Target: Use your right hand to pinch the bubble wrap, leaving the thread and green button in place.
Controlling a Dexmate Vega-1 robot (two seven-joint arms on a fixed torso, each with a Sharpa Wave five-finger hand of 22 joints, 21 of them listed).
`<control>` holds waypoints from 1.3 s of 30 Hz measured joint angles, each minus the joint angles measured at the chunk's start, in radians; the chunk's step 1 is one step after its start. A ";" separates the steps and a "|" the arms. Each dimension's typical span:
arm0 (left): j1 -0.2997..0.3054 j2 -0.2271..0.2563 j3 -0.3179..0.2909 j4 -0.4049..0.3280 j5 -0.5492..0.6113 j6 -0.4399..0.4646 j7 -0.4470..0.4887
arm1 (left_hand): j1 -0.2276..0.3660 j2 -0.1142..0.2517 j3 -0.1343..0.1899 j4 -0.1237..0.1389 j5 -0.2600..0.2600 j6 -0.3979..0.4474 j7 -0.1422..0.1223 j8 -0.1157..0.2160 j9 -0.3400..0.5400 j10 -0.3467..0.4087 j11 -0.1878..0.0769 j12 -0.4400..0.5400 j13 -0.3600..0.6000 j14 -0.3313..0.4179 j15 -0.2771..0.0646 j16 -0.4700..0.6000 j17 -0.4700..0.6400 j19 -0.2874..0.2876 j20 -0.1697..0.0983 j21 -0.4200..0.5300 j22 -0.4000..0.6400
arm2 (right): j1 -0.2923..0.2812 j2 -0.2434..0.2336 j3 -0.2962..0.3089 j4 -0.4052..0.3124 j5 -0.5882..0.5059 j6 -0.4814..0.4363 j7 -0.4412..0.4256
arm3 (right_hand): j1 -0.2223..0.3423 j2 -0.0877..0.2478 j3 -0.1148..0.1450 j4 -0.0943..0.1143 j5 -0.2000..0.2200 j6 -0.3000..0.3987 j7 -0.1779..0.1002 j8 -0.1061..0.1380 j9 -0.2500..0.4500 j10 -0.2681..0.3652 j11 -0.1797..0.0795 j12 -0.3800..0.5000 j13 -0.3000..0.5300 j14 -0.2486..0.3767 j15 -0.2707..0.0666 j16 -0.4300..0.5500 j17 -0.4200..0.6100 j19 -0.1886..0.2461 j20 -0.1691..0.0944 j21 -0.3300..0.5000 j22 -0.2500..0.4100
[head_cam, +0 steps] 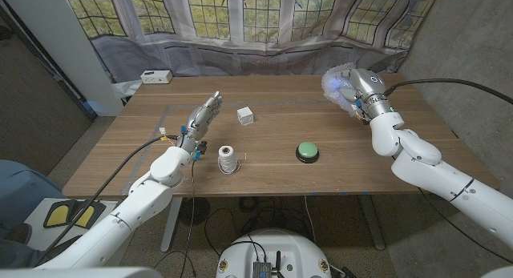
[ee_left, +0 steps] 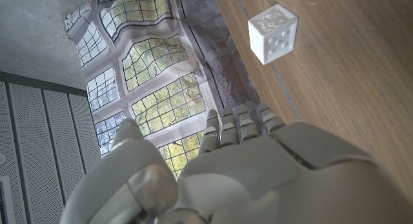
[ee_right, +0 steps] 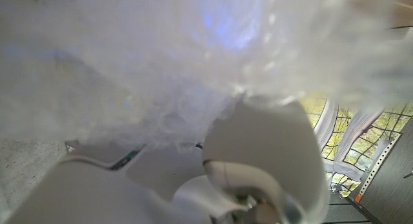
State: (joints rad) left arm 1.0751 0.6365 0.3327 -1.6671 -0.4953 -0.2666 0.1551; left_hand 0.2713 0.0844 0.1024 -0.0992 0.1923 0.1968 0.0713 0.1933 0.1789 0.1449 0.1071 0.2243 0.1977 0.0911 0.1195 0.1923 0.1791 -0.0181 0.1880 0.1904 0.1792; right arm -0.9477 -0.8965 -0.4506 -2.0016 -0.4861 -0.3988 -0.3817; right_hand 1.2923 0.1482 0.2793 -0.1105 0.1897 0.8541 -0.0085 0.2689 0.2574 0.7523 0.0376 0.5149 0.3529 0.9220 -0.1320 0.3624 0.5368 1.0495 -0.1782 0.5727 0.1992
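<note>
My right hand (head_cam: 358, 90) is raised over the table's far right part and holds a crumpled wad of clear bubble wrap (head_cam: 337, 80). In the right wrist view the bubble wrap (ee_right: 161, 62) is pressed close against my right hand (ee_right: 264, 159). A white spool of thread (head_cam: 228, 159) stands upright on the near middle of the table. To its right, on the table, sits the green button (head_cam: 307, 152) on its dark base. My left hand (head_cam: 202, 118) hovers over the table's left part with fingers straight and together, holding nothing; its palm side shows in the left wrist view.
A white die (head_cam: 245, 114) (ee_left: 273, 33) lies on the wooden table (head_cam: 144, 162) beyond the thread. A small white box (head_cam: 156, 76) sits at the far left corner. Draped cloth and leaded windows stand behind the table.
</note>
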 measured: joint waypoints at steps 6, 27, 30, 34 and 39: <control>-0.001 0.001 0.000 -0.001 0.000 0.003 0.000 | 0.000 0.000 0.000 0.000 0.000 0.000 0.000 0.000 0.000 0.000 0.000 0.000 0.000 0.000 0.000 0.000 0.000 0.000 0.000 0.000 0.000 | -0.005 -0.004 0.005 -0.007 -0.009 -0.002 0.003 | -0.056 -0.033 -0.013 0.006 0.002 -0.036 0.014 -0.027 -0.013 -0.037 0.009 -0.037 -0.020 -0.042 0.014 -0.037 -0.017 -0.033 0.015 -0.008 -0.013; 0.003 -0.001 -0.001 -0.005 -0.001 0.005 0.007 | 0.000 0.000 0.004 -0.005 0.000 0.000 0.000 0.000 0.000 0.002 -0.002 0.000 0.000 0.000 0.000 0.000 0.000 0.000 0.000 0.000 0.000 | -0.007 -0.022 0.004 -0.028 -0.036 -0.035 0.059 | -0.100 -0.048 -0.035 -0.008 -0.001 -0.164 0.015 -0.081 -0.039 -0.141 0.012 -0.134 -0.063 -0.140 0.044 -0.083 -0.020 -0.126 0.048 -0.040 -0.023; 0.004 -0.001 -0.002 -0.005 -0.002 0.004 0.008 | 0.000 0.000 0.005 -0.004 0.000 0.000 0.000 0.000 0.000 0.002 -0.002 0.000 0.000 0.000 0.000 0.000 0.000 0.000 0.000 0.000 0.000 | -0.007 -0.022 0.002 -0.028 -0.040 -0.040 0.064 | -0.100 -0.048 -0.034 -0.009 -0.001 -0.169 0.010 -0.081 -0.039 -0.142 0.011 -0.135 -0.065 -0.140 0.044 -0.083 -0.015 -0.126 0.048 -0.040 -0.023; 0.006 -0.002 -0.003 -0.005 -0.002 0.003 0.010 | 0.000 0.000 0.004 -0.004 0.000 0.000 0.000 0.000 0.000 0.002 -0.002 0.000 0.000 0.000 0.000 0.000 0.000 0.000 0.000 0.000 0.000 | -0.007 -0.022 -0.001 -0.029 -0.044 -0.045 0.068 | -0.100 -0.048 -0.032 -0.011 -0.001 -0.170 0.008 -0.081 -0.039 -0.147 0.005 -0.135 -0.065 -0.140 0.044 -0.083 -0.010 -0.126 0.048 -0.040 -0.023; 0.006 -0.002 -0.003 -0.005 -0.002 0.003 0.011 | 0.000 0.000 0.004 -0.004 0.000 0.000 0.000 0.000 0.000 0.002 -0.002 0.000 0.000 0.000 0.000 0.000 0.000 0.000 0.000 0.000 0.000 | -0.006 -0.022 -0.004 -0.029 -0.048 -0.051 0.072 | -0.100 -0.048 -0.029 -0.022 -0.001 -0.170 0.008 -0.081 -0.039 -0.139 -0.002 -0.135 -0.070 -0.139 0.045 -0.078 -0.003 -0.126 0.048 -0.040 -0.023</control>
State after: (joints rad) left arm 1.0814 0.6350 0.3298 -1.6725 -0.4972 -0.2637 0.1662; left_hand 0.2713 0.0843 0.1069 -0.1037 0.1923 0.1965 0.0714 0.1933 0.1789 0.1466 0.1053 0.2243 0.1976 0.0910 0.1195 0.1923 0.1791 -0.0180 0.1878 0.1904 0.1792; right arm -0.9537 -0.9184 -0.4548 -2.0306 -0.5344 -0.4502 -0.3099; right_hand 1.1925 0.1005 0.2503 -0.1325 0.1885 0.6839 -0.0004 0.1882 0.2182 0.6131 0.0352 0.3802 0.2830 0.7826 -0.0874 0.2848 0.5333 0.9233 -0.1301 0.5325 0.1766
